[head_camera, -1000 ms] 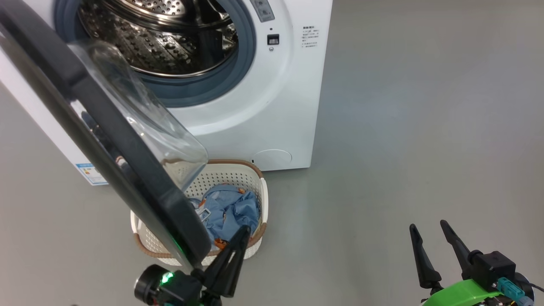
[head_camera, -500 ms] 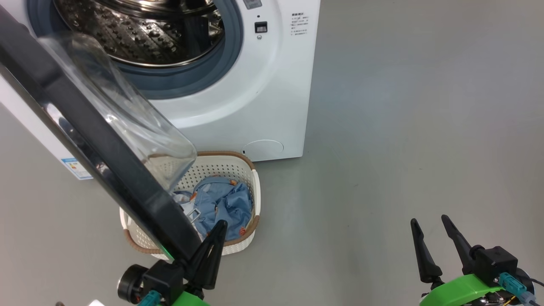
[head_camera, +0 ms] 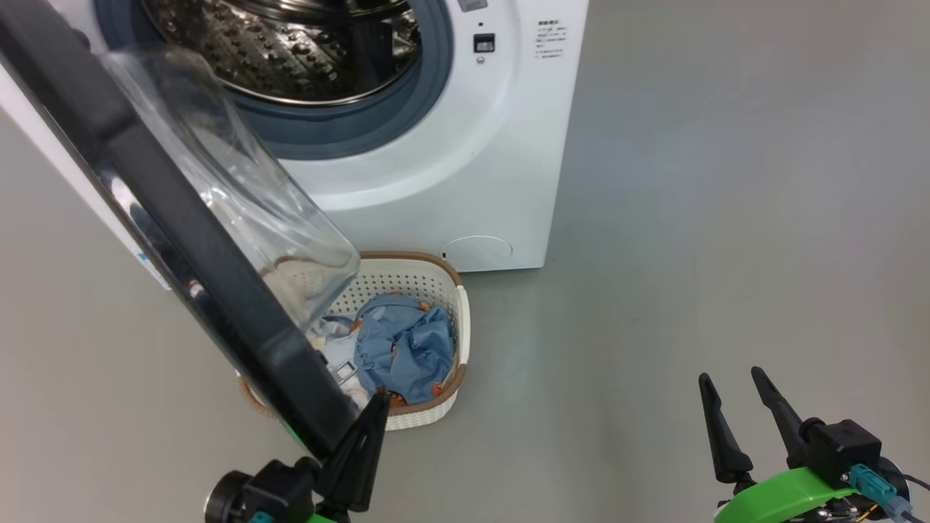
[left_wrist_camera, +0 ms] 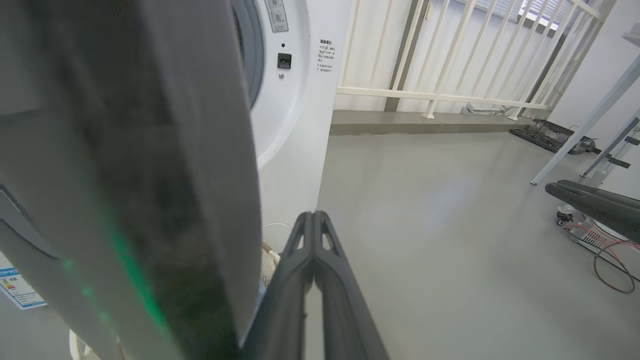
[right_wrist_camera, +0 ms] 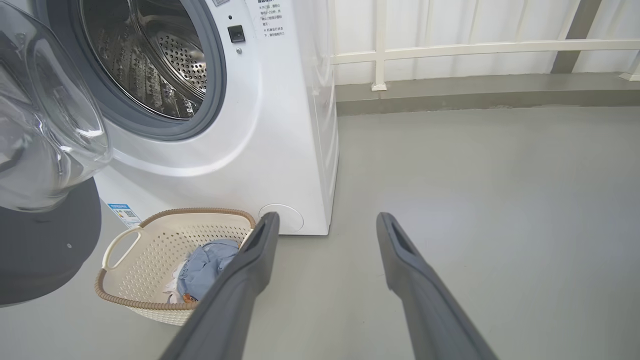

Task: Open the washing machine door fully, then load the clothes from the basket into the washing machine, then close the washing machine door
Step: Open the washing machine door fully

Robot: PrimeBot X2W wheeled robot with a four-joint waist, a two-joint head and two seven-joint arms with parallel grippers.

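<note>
The washing machine [head_camera: 472,181] stands at the top with its steel drum exposed. The washing machine door [head_camera: 182,240] hangs open toward me, its black rim running diagonally and its glass bowl bulging to the right. My left gripper [head_camera: 379,398] is shut with nothing in it, its fingers lying against the rim's lower end; in the left wrist view the left gripper [left_wrist_camera: 312,215] sits right of the door [left_wrist_camera: 150,175]. Below the door, the basket [head_camera: 436,263] holds the clothes [head_camera: 407,349], its left part hidden. My right gripper [head_camera: 730,375] is open and apart at the lower right.
Bare grey floor [head_camera: 726,218] spreads to the right of the machine. A white railing [left_wrist_camera: 440,95] runs behind it. Slanted table legs [left_wrist_camera: 585,125] and a red cable [left_wrist_camera: 610,265] on the floor lie far to the right.
The whole head view has shifted, so the camera moved. My left gripper stays shut at the door's lower rim, and the door now covers more of the basket. The right gripper holds still.
</note>
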